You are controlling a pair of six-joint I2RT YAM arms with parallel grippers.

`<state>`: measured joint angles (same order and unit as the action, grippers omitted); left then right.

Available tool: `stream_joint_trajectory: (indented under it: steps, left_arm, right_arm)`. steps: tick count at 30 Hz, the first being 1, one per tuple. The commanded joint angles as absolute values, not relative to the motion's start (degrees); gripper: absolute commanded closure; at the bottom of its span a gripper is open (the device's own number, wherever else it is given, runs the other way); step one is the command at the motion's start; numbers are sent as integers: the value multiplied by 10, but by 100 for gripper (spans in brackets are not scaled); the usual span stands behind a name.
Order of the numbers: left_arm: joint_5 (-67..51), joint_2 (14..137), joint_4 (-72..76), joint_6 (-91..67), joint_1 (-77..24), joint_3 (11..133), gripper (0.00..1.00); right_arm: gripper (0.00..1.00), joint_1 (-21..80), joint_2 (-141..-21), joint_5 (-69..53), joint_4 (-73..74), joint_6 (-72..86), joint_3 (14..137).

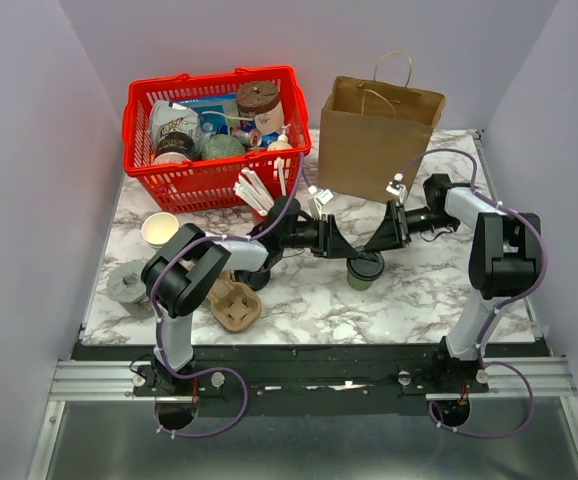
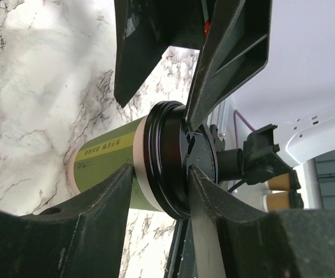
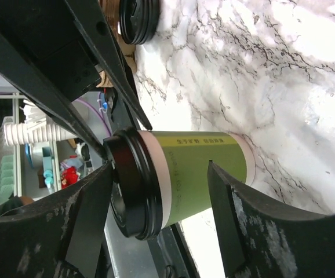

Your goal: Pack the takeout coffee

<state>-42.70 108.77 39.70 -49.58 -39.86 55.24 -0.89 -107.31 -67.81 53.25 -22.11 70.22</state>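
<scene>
The small green paper cup (image 1: 364,276), with a pale upper band and a round black plastic lid (image 1: 365,263), stood upright mid-way across the white marble table (image 1: 419,300). The left gripper (image 2: 161,171) straddled the lid, and its grip could not be determined. The right gripper (image 3: 160,168) bracketed the cup with its jaws apart. A brown paper bag (image 1: 374,150) stood beyond.

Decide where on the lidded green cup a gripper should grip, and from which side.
Probably the green paper wall of the takeout coffee, just under its black lid, coming in level from the side. The cup stands upright on the table, and the lid's rim juts wider than the wall, which should stop it slipping down.
</scene>
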Motion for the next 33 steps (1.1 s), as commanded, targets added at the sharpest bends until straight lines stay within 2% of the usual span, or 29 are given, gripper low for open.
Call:
stream_joint_trajectory:
  steps: [1,4,19,33]
  left_arm:
    - [-440,1117,432,-507,-398,540,51]
    - [-435,1127,427,-513,-398,538,54]
    - [-405,1146,372,-477,-402,521,56]
    - [-366,1191,350,-459,-417,508,59]
  right_arm:
    - [28,-4,-1085,-672,522,-232,693]
    - [32,-4,-1089,-665,522,-230,677]
    - [39,-4,-1101,-643,480,-186,635]
    - [41,-4,-1100,-619,439,-155,606]
